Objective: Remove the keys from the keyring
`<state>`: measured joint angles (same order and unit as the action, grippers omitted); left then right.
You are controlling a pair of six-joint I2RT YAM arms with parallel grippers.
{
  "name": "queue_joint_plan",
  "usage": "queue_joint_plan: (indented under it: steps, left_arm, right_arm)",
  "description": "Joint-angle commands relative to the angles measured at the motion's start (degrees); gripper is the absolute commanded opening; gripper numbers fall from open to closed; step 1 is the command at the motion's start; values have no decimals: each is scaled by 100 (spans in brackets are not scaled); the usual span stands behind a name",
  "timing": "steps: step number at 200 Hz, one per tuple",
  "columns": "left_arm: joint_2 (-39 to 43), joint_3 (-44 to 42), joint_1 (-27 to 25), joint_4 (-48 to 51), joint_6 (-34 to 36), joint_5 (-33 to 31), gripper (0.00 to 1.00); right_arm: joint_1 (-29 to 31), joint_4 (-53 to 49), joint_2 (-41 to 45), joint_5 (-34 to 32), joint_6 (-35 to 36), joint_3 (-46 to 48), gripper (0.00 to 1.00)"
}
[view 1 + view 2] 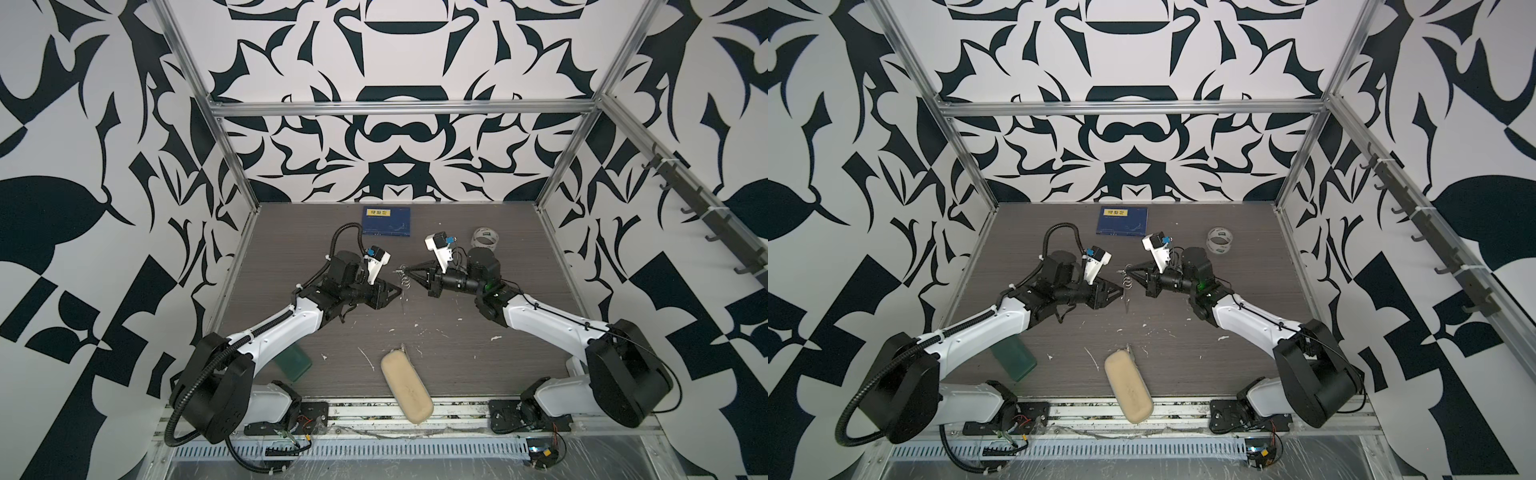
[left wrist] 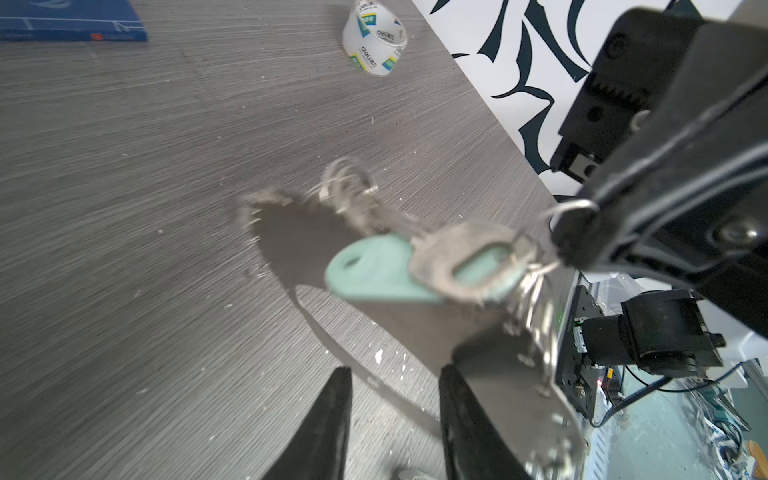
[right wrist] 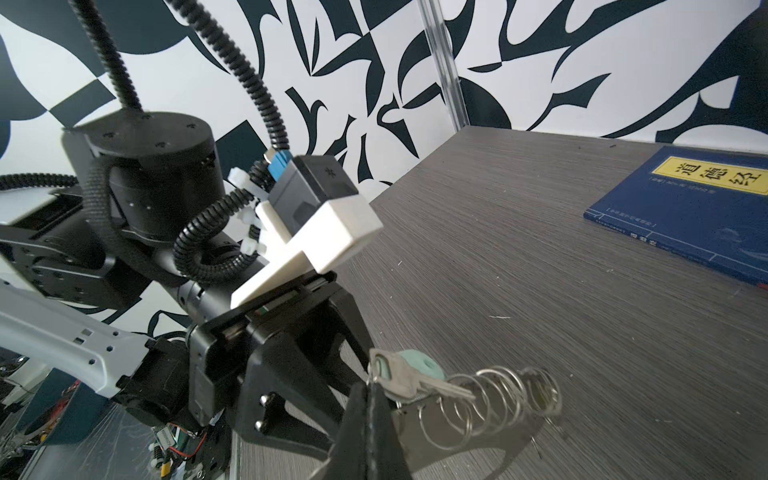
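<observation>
The right gripper [image 1: 409,272] has its jaws shut on a small wire ring of the keyring [image 1: 405,282]. It holds the bunch up off the grey table [image 1: 519,332], about mid-table, between the two arms. The left gripper [image 1: 397,293] sits just beside it on the left. Its jaws stand apart and have nothing between them.

To my eye this is the take-hold step, and no key looks freed yet. Next, I reckon, the left jaws must close on the head of the key [image 2: 457,257] and work it round the ring's coil. The right gripper would have to hold firm meanwhile.

In both top views the bunch is only a tiny glint, too small to pick out a key. The left wrist view shows a silvery key with a mint-green head cover. It is blurred, and the right gripper's tips pinch the ring beside it. That view also shows the gap between the left fingers [image 2: 465,424]. The right wrist view gives the chain of wire rings [image 3: 490,399] sharply, trailing from the closed tips.

A blue book [image 1: 386,221] and a tape roll [image 1: 484,237] lie far back, well apart from the work.
</observation>
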<state>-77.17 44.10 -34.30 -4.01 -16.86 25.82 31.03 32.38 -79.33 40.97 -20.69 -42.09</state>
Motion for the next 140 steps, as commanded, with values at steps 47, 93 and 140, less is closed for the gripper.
queue_joint_plan:
  steps: [47,93,140]
  left_arm:
    - [220,209,-38,1,259,-1041,40]
    - [924,-173,-34,-668,136,-1220,47]
    - [1207,-341,-37,-994,14,-699,53]
  right_arm:
    - [-183,474,170,586,-41,84,0]
    - [-218,453,191,726,-48,135,0]
    - [-232,452,190,765,-70,130,0]
